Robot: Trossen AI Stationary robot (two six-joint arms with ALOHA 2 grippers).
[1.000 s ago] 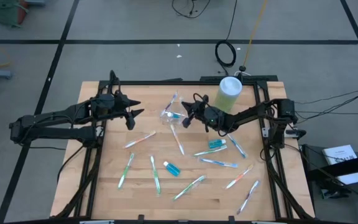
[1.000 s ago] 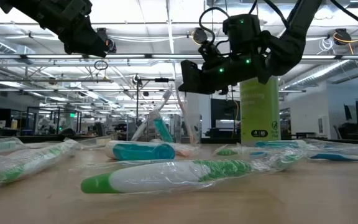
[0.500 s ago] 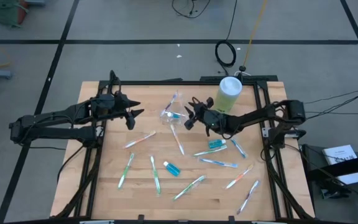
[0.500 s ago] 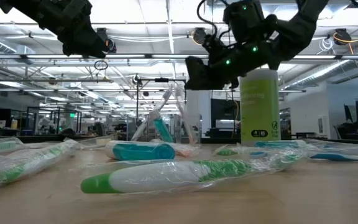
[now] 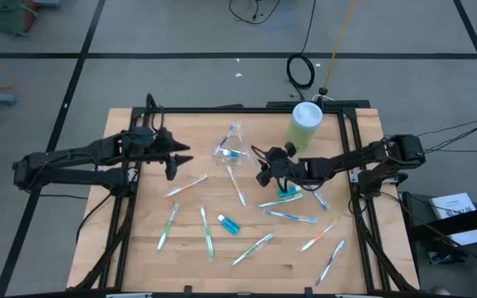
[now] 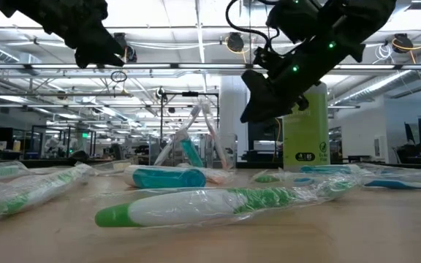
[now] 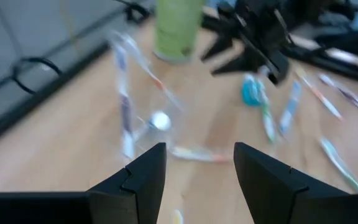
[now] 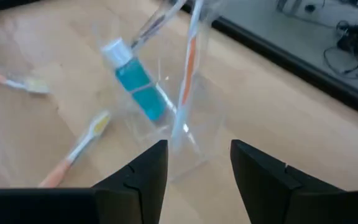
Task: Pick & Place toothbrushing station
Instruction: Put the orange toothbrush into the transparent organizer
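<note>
Now the right pincer (image 5: 262,168) has opened, retreating from the clear container (image 5: 231,151).

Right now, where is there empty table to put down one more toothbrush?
The wooden table is bare along its left edge, beside the green toothbrush, and at the far left corner behind the left gripper. It is crowded from the clear container toward the near right corner.

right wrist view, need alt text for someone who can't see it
A clear plastic container on a wooden table holds a teal tube and toothbrushes; the right tool hangs open and empty just short of it. Another toothbrush lies loose on the wood.
</note>
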